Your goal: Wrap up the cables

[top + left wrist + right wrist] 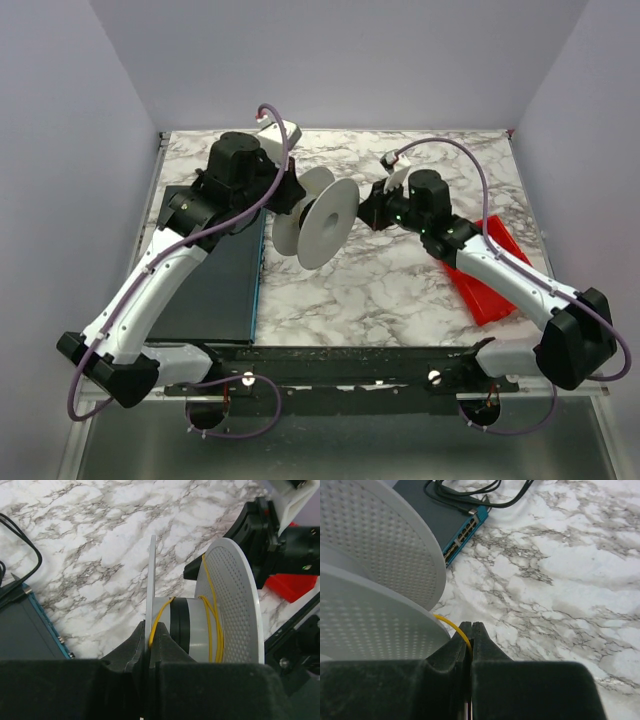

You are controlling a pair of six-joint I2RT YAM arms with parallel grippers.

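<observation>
Left fingers (150, 645) are clamped tight on the rim of one disc of the spool (235, 605). There's just one spool: two perforated white discs and a grey hub with a black band, over the marble bench (380, 290). One thin yellow cable (218, 625) makes a few loops round the hub, mostly up against the other disc. It then comes out past a disc rim to the right fingers (471, 637), which are pinched shut on it just beside the spool. One dark box (215, 280) with a teal edge sits left of the spool, one red tray (490, 290) right of it.
</observation>
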